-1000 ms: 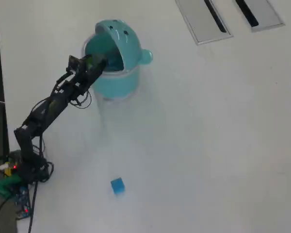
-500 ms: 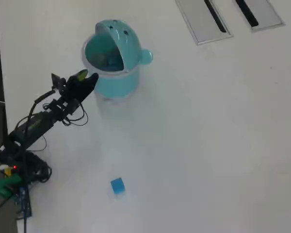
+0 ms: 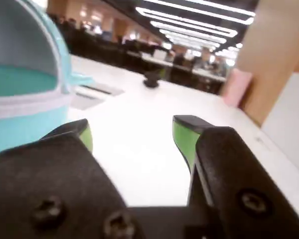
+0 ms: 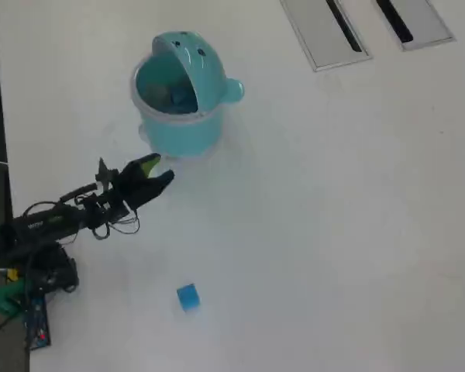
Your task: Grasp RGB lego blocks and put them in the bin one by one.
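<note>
The blue lego block (image 4: 187,297) lies alone on the white table (image 4: 333,217), well apart from the bin (image 4: 178,97) and nearer the bottom edge of the overhead view. It appears to be a small, rigid, light plastic cube with smooth faces; judged from its form, it should not deform under pressure but may slip or tip if gripped off-centre. The recommended hold is across two opposite flat side faces, with the pads set low and square to the block. No red or yellow-green block is visible on the table; something dark shows inside the bin, but it cannot be identified. The bin stands upright with its domed lid tipped back and its mouth exposed. The gripper (image 4: 156,172) hangs just beside the bin's lower wall in the overhead view. In the wrist view, the gripper (image 3: 134,130) shows both green-padded fingertips (image 3: 182,137) held partway apart, with bare table between them. The jaws hold nothing and touch nothing visible. The teal bin wall fills the left of the wrist view.
</note>
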You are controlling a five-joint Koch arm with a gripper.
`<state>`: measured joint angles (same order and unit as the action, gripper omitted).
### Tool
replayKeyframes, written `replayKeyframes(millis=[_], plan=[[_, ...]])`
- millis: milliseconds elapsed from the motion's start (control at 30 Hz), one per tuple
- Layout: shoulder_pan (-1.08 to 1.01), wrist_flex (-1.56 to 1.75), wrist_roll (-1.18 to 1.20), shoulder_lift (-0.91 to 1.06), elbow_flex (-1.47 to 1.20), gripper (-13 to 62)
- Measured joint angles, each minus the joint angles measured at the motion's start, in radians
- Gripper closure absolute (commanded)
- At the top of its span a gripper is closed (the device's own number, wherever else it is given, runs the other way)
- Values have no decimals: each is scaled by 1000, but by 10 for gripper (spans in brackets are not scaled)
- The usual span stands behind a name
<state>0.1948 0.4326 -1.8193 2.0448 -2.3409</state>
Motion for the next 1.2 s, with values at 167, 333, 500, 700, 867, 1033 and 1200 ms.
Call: replayKeyframes(millis=[167,333,500,700,867,1033,1200], plan=[[-141,120,67,32,-147,147],[-201,143,247,160,-245,146],[-270,144,367,225,-265,146],[-380,147,390,244,-344,146],[-471,222,391,244,-460,146],[-541,249,391,244,-486,146],[-649,250,393,244,-511,146]])
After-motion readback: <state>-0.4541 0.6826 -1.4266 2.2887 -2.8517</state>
